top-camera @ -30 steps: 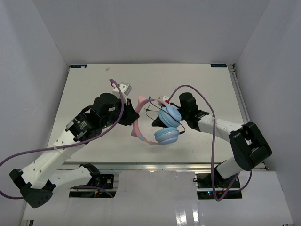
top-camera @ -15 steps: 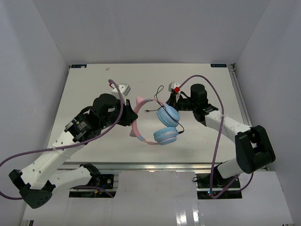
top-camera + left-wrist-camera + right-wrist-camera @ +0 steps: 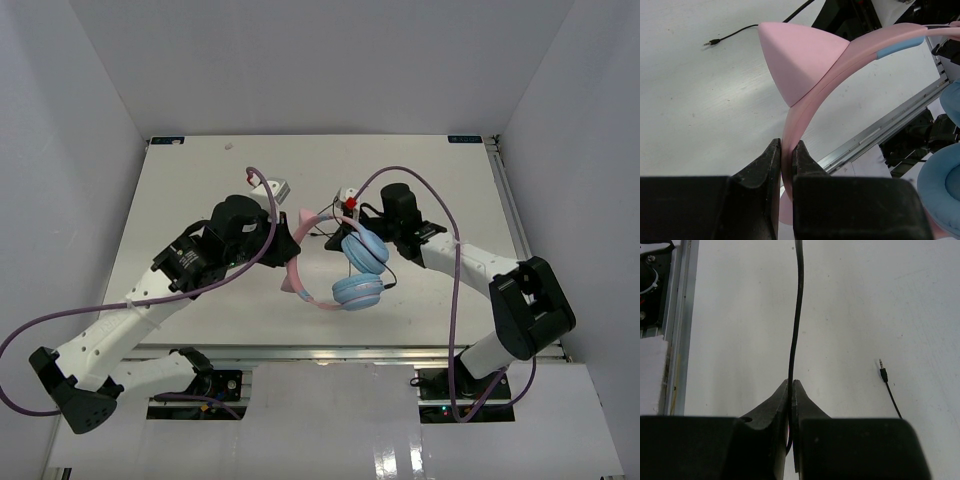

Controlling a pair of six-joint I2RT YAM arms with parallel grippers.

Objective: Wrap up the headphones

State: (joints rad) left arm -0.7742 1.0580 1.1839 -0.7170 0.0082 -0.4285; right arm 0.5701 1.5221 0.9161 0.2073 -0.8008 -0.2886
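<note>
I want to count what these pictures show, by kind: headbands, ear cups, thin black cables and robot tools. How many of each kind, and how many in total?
Pink headband: 1
Light-blue ear cups: 2
Thin black cable: 1
Tools: 2
Total: 6

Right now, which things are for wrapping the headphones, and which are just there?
For the job: headphones, held by the pink headband in the left hand; their thin black cable, pinched in the right hand; the cable's plug.
Just there: table; thick purple robot cables.
</note>
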